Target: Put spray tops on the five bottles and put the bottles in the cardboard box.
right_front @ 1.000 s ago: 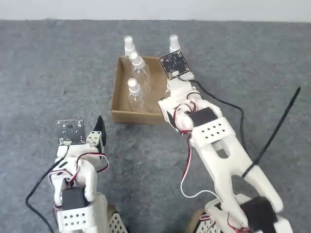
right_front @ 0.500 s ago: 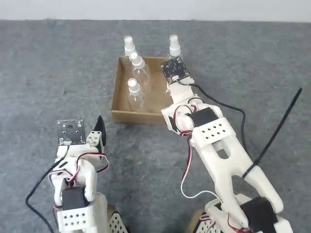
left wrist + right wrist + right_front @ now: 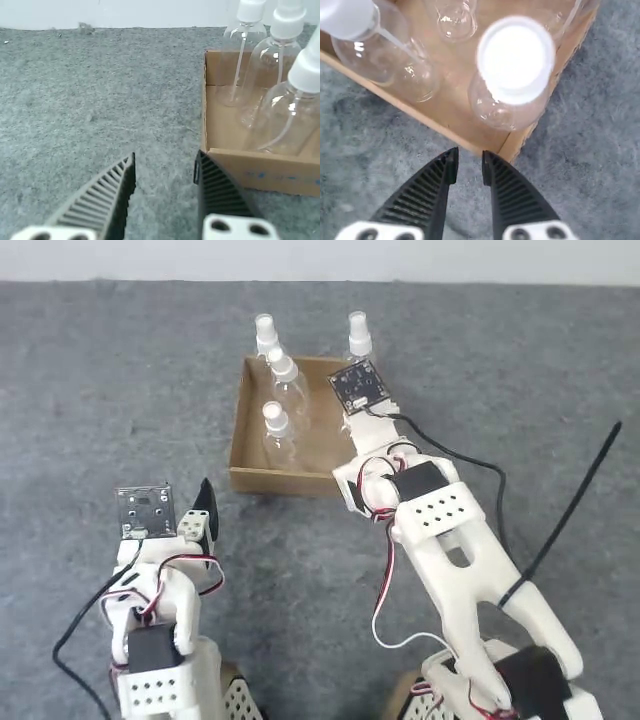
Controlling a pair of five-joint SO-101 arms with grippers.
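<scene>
Standing beyond right jaws (slightly parted): boxed bottle.

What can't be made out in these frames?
High view: the right arm covers the right side of the cardboard box; whatever stands there is hidden.
High view: the far right bottle has its base behind that arm; in or outside the box, cannot tell.
Left wrist view: bottles cut off by the top and right edges; count unclear.
</scene>
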